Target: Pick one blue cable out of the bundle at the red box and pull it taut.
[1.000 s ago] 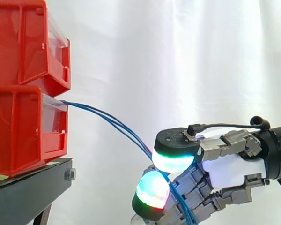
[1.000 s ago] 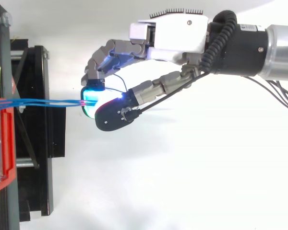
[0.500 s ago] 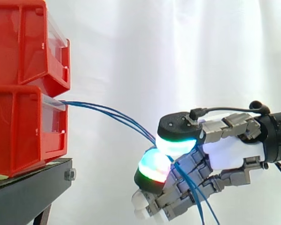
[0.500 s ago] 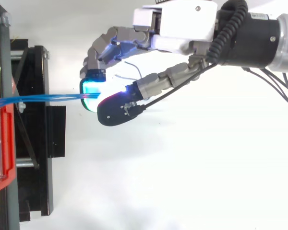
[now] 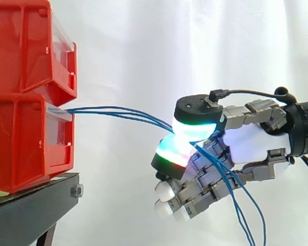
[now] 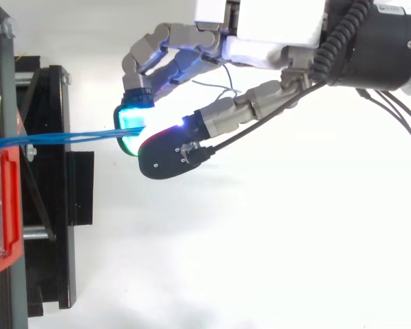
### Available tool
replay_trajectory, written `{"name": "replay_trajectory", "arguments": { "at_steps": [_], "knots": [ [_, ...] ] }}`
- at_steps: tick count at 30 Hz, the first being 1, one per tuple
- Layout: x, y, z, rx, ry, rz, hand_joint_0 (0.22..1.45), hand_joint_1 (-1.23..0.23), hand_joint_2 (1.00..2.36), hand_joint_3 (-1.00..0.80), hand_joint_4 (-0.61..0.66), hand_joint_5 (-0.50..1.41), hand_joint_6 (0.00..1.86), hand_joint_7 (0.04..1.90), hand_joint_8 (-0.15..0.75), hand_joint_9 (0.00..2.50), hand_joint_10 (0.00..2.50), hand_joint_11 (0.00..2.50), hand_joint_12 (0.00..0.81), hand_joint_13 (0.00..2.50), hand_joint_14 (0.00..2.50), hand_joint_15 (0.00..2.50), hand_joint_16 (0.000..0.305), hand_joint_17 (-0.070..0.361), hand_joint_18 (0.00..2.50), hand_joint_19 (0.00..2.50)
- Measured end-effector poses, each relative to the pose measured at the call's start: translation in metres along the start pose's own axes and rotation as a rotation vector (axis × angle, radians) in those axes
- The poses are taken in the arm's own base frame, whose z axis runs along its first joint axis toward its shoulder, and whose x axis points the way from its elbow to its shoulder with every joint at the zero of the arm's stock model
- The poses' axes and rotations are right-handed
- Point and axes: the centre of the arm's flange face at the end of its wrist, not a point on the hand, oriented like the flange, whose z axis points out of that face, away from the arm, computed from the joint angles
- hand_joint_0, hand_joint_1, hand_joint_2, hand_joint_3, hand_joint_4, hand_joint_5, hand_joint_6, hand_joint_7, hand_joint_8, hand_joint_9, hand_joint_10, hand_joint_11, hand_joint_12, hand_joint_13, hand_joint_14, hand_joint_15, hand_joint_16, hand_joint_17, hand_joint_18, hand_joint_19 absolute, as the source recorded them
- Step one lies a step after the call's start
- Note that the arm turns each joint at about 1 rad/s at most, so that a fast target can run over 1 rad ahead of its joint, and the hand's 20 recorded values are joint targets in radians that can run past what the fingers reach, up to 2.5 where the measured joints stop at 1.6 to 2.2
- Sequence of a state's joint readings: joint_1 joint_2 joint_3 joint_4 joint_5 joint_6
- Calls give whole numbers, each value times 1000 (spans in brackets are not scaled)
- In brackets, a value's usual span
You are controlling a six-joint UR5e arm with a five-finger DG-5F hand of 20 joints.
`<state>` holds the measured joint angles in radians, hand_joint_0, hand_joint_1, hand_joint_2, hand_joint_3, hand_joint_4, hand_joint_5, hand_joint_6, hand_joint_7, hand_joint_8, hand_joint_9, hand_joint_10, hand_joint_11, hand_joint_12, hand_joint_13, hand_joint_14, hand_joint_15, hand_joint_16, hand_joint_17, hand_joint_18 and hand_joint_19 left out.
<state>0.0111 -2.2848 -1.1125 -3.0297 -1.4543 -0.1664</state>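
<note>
The hand [image 5: 249, 148] pinches the blue cables [image 5: 118, 111] between its thumb and a finger, and it seems to hold a few strands, not just one. They run from the lower red box [image 5: 20, 143] to the hand in a small upward arch, and the loose ends hang down behind. This doesn't look like the pulling step yet: next the hand should stay about where it is and loosen its grip on the bundle.

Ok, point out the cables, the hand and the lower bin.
cables [image 5: 92, 110], side view, on their free blue span.
hand [image 5: 251, 143], side view, on its white palm.
lower bin [image 5: 20, 138], side view, on its red side wall.
</note>
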Motion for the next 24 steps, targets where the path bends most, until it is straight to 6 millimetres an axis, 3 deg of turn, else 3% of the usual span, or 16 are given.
{"name": "replay_trajectory", "arguments": {
  "at_steps": [9,11,13,15,20,24],
  "knots": [
    [-1,2,-1,14,2,3,810,-893,1001,-500,75,-182,930,1277,336,674,10,423,339,549,8,198,48,109,477,116],
    [-1,2,-1,16,3,4,803,-891,1000,-500,90,-183,929,1235,334,674,10,432,339,543,9,192,49,109,489,111],
    [-1,2,-1,16,2,6,769,-898,1000,-500,136,-182,930,1146,331,667,10,430,339,541,7,187,49,109,500,103],
    [-1,3,-1,16,3,9,627,-899,1000,-500,158,-171,925,970,329,662,8,435,338,508,8,196,48,108,463,134],
    [-1,3,-1,16,2,12,501,-778,1000,-500,169,-164,913,945,350,646,7,421,357,479,8,207,53,119,417,170],
    [-1,3,-2,18,3,12,480,-636,1000,-500,165,-159,901,925,362,650,6,408,362,473,8,210,55,123,404,181]
  ]
}}
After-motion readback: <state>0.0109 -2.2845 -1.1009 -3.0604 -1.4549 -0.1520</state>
